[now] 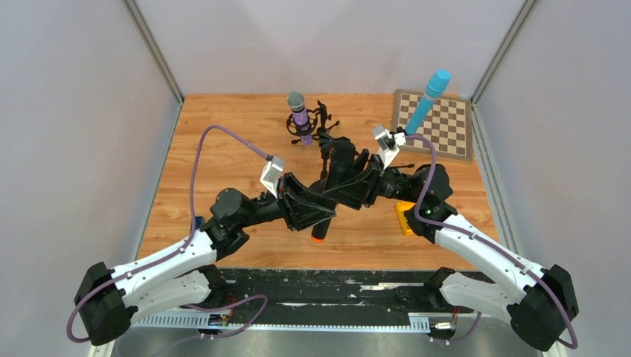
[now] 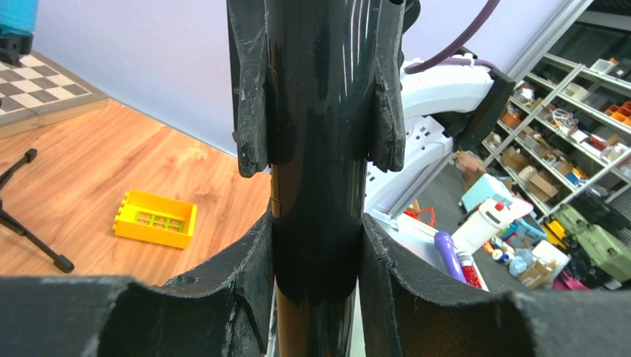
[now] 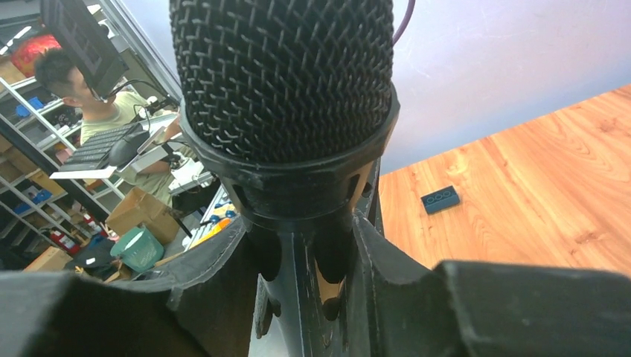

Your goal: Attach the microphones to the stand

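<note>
The black microphone (image 1: 338, 156) hangs above the table's middle, its orange end ring (image 1: 318, 235) pointing toward me. My left gripper (image 1: 321, 207) is shut on its barrel (image 2: 316, 111), with the fingers (image 2: 242, 290) pressed to both sides. My right gripper (image 1: 351, 178) is shut on the neck just under the mesh head (image 3: 283, 74). The glittery purple microphone (image 1: 299, 115) stands upright in the black stand (image 1: 321, 125) at the back. The light-blue microphone (image 1: 429, 98) tilts up over the chessboard, held in a black clip (image 2: 11, 48).
A chessboard (image 1: 450, 130) lies at the back right corner. A yellow brick (image 1: 404, 218) sits near my right arm, and a small dark-blue brick (image 3: 440, 199) lies on the wood at the left. A tripod leg (image 2: 33, 236) of the stand reaches across the table.
</note>
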Robot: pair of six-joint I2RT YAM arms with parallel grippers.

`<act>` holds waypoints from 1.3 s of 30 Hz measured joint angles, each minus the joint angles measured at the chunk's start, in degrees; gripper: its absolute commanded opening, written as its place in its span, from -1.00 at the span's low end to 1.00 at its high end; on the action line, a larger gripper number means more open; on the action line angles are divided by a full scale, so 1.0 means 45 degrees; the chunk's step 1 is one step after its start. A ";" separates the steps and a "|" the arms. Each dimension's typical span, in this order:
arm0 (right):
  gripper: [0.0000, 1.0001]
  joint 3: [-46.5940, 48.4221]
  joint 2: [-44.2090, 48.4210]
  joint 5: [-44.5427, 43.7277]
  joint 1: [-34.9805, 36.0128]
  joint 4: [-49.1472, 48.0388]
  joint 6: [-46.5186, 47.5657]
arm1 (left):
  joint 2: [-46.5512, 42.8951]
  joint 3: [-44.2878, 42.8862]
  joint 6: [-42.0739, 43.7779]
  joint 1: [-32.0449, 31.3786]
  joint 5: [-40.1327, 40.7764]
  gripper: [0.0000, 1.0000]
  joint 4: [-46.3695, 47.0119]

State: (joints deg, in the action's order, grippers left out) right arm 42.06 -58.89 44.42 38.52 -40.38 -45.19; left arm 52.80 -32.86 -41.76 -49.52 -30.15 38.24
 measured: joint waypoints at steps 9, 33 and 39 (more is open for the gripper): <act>-1.00 0.0083 0.0024 -0.0578 0.0087 0.1860 0.0539 | -0.0685 0.1107 -0.0146 -0.0034 0.1656 1.00 0.1010; -1.00 0.0403 0.1117 -0.1496 -0.2356 0.6110 0.2773 | -0.1132 -0.0495 0.3313 0.0010 1.0103 1.00 -0.7140; -1.00 0.0408 0.1161 -0.0068 -0.3798 0.6173 0.2856 | 0.0345 -0.2497 0.6824 0.0136 0.9797 1.00 -0.9160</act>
State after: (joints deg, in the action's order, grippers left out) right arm 43.90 -53.67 44.12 21.43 -12.60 -32.34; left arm 54.35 -44.10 -11.05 -48.90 13.93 -2.98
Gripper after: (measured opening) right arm 0.386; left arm 1.000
